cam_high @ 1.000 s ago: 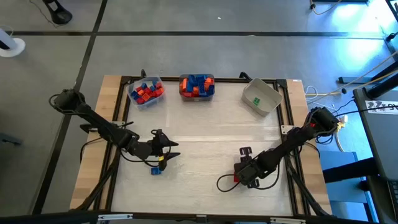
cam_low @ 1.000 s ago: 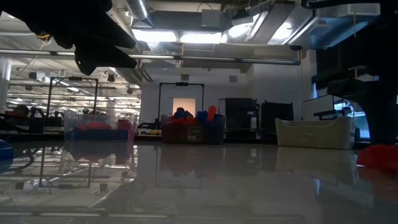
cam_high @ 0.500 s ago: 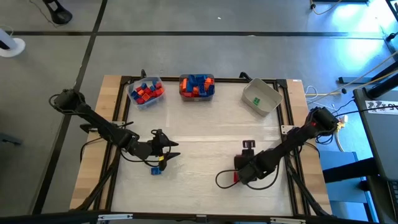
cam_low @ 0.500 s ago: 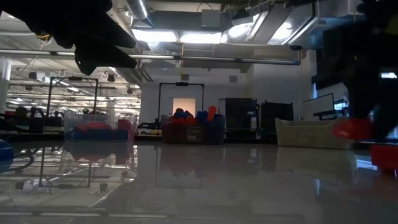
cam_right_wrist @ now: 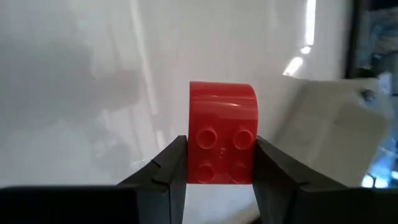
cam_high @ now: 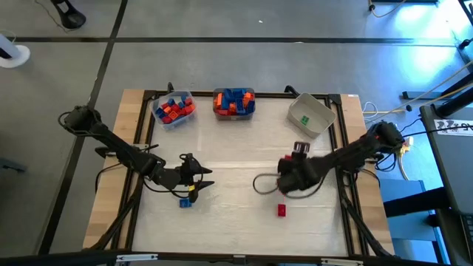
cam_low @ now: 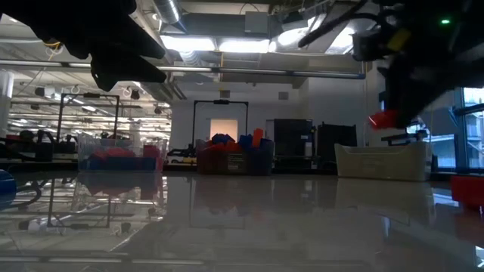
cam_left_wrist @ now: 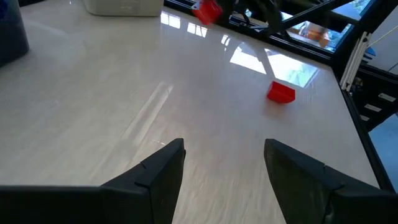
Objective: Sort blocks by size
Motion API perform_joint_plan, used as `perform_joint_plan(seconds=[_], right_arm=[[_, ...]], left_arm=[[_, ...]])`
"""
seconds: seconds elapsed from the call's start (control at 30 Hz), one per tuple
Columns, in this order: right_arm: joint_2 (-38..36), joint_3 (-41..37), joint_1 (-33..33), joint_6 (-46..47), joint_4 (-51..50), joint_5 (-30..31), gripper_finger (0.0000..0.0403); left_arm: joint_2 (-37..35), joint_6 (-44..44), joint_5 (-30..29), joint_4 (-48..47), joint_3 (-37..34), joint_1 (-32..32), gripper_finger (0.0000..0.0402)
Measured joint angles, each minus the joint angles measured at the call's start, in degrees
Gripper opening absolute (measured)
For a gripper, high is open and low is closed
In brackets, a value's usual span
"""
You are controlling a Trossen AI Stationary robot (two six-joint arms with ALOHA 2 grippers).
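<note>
Right pincer point(cam_right_wrist: 214, 163) is clamping a small red block point(cam_right_wrist: 221, 132), carrying it off the table point(cam_high: 236, 177) right of centre, likely toward the grey bin point(cam_high: 310, 116) at upper right. Left pincer point(cam_left_wrist: 225, 163) is gaping wide, empty, waiting lower left.

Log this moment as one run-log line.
right gripper: shut on red block, lifted off the table | left gripper: open, empty, well above table | second red block: loose on table | grey bin: nearest the right gripper

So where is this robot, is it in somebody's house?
Probably not a house. It looks like a big lab or workshop: long ceiling lights, metal racks behind the table, and cables on a bare grey floor.
</note>
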Motion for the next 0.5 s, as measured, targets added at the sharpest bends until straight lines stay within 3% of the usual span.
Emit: perform_joint_plan(seconds=[0.3,0.5], right_arm=[[-10.94,0.0,-11.03,-0.05,-8.15,9.47,0.0137],[-18.12,0.0,-21.72,-1.57,-9.18,11.57,0.0137]], left_arm=[[0.0,0.0,0.01,0.0,0.0,0.0,0.021],[0.0,0.0,0.0,-0.01,0.0,0.0,0.021]])
